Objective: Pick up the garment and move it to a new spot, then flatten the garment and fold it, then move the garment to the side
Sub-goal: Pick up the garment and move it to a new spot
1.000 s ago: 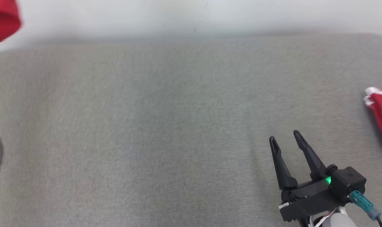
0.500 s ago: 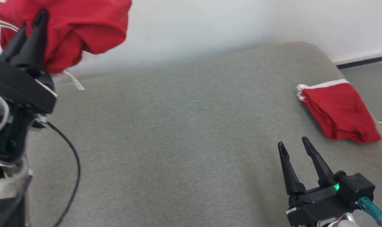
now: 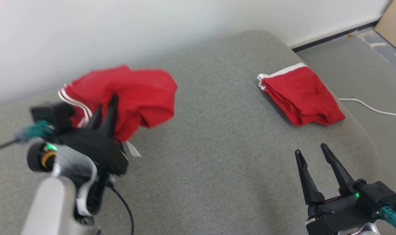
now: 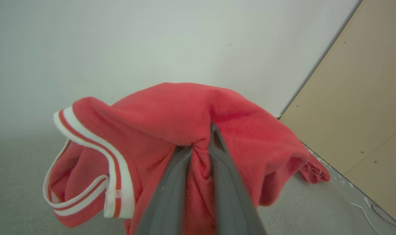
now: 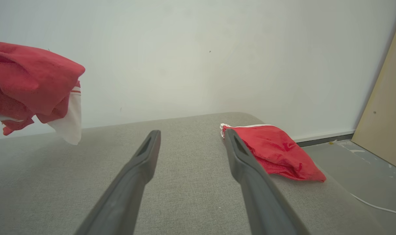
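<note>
- Status: pick-up judged done. The red garment (image 3: pixel 142 94), with white-striped trim, hangs bunched from the left gripper (image 3: pixel 106 103), clear of the grey cushion (image 3: pixel 211 156). In the right wrist view there is a gap between cloth and cushion.
- Step in hand, as a judgement: carrying the garment to its new spot. It is not yet set down.
- Left to do: lay it down, flatten, fold, move aside. That is 4 steps, none started as far as the frames show.
- Left jaws: nearly together, clamped on a gathered pleat of the cloth. In the left wrist view the fabric is pinched between the 2 fingers and drapes over both tips, with most of the bulk falling toward 9 o'clock.
- Head view: the held garment sits at about 10 o'clock over the cushion. A white label (image 3: pixel 132 150) dangles below it.
- Right gripper (image 3: pixel 310 148): at 5 o'clock, jaws wide apart, nothing between them, well apart from the held garment.
- A 2nd piece, a folded red garment (image 3: pixel 302 94), lies at 2 o'clock near the cushion's edge, untouched by either gripper.
- Next need, as a judgement: bare cushion around 12 o'clock looks adequate for spreading.
</note>
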